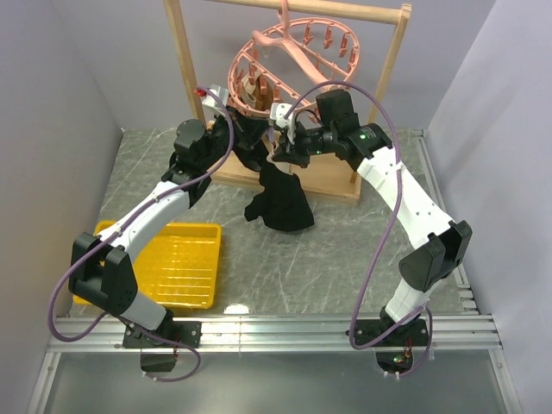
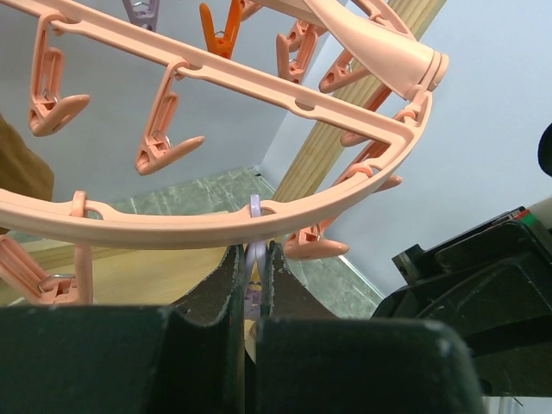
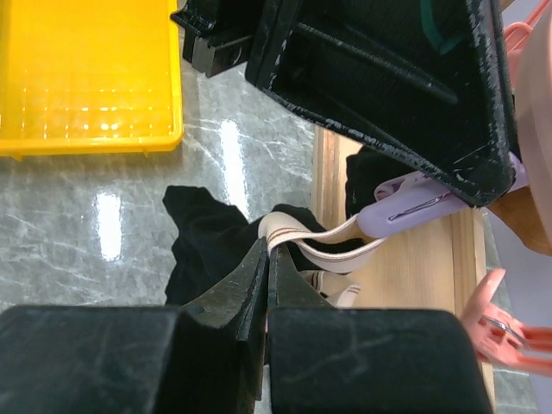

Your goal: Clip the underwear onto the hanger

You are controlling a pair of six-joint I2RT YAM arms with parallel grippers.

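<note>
Pinching the wide tan-pink waistband of the soft black boxer briefs (image 3: 207,246), the right gripper (image 3: 267,252) is clenched on a fold of the band right at its fingertips. The rest of the garment hangs slack below it and trails toward the base of the light wooden rack (image 3: 405,276). Just ahead of that gripper, the band loops up to the mouth of a pale lilac plastic peg (image 3: 405,207). The left gripper (image 2: 253,259) has squeezed itself closed around the peg, directly under the salmon-pink plastic oval ring hanger (image 2: 216,231). Whether the peg already bites the band cannot be told from these views. The likely failure is a miss at the mouth: if the left gripper eases off before the band sits deep between the peg's halves, the peg may snap shut on nothing. The dangling weight could then drag the briefs down. The hanger hangs freely, so a sideways push from either arm could swing the peg off the band.
</note>
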